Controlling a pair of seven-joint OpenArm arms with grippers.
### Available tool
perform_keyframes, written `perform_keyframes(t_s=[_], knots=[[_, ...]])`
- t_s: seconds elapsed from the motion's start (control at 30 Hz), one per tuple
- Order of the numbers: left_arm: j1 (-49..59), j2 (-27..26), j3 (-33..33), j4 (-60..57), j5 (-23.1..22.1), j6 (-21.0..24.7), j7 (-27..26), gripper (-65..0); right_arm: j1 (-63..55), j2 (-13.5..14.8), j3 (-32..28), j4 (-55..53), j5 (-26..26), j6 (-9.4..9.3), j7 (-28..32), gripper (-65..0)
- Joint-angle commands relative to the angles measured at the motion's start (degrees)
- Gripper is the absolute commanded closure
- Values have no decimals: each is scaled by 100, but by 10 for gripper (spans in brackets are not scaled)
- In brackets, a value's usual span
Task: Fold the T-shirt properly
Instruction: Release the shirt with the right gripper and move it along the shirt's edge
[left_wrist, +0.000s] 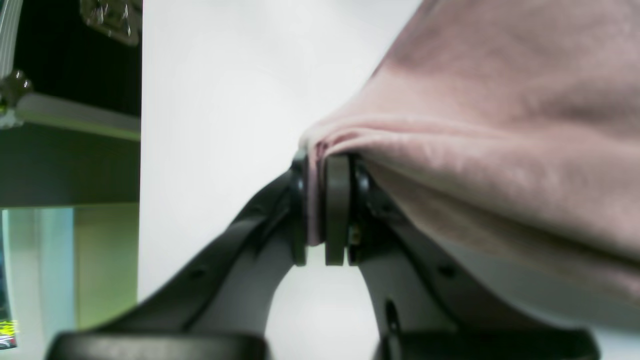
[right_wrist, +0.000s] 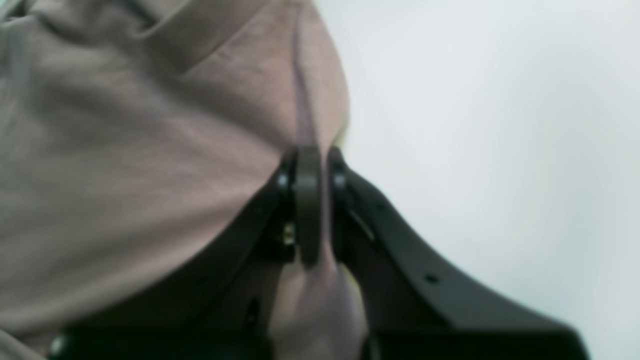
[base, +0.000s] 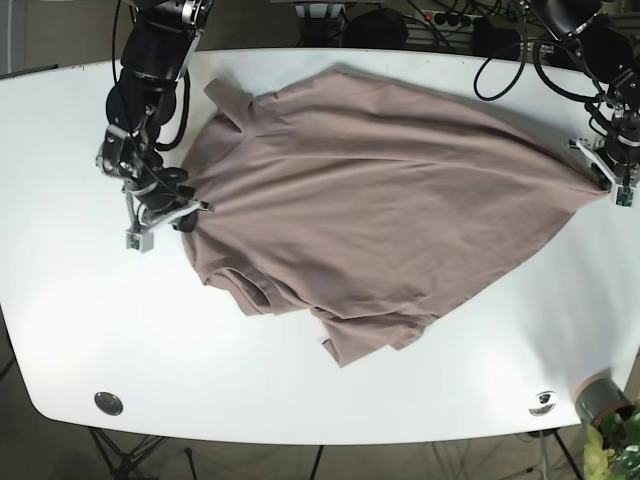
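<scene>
Left wrist view: the left hand (left_wrist: 320, 210) reaches up the frame from 6 o'clock, its two dark jaws pressed together on a gathered edge of the pink T-shirt (left_wrist: 500, 150). A thin strip of cloth runs down between the pads. The rest of the garment spreads away toward 2 and 3 o'clock, lifted off the white table (left_wrist: 220, 125) near the grip.

Right wrist view: the right hand (right_wrist: 315, 205) likewise comes up from 6 o'clock and is clamped on a fold of the T-shirt (right_wrist: 125, 150). A seam runs straight up from the pinch toward 12 o'clock, and a lobe of cloth hangs below the jaws. The fabric fills the side from 8 to 12 o'clock; bare table (right_wrist: 500, 125) lies at 3 o'clock. The picture is blurred.

Base view: the T-shirt (base: 380, 200) lies spread and rumpled across the middle of the table (base: 300, 390). The right hand (base: 178, 212) holds its edge at 9 o'clock, its arm descending from 11 o'clock. The left hand (base: 606, 172) holds the opposite edge at 3 o'clock, drawn to a point, its arm entering from 1 o'clock.
</scene>
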Motion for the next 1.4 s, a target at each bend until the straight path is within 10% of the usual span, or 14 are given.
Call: perform_keyframes(t_s=[0.0, 0.83, 1.1, 1.37], knots=[[-67, -226, -11, -36, -9, 56, -52, -1, -129, -4, 54, 417, 46, 15, 103, -22], [-981, -639, 692, -1284, -9, 56, -70, -1, -2653, -312, 239, 2342, 890, 15, 112, -33], [-1175, -639, 938, -1310, -9, 56, -70, -1, -2231, -285, 239, 2404, 882, 15, 112, -384], [-1184, -639, 973, -1275, -18, 56, -70, 0, -1431, -22, 195, 2210, 873, 7, 85, -444]])
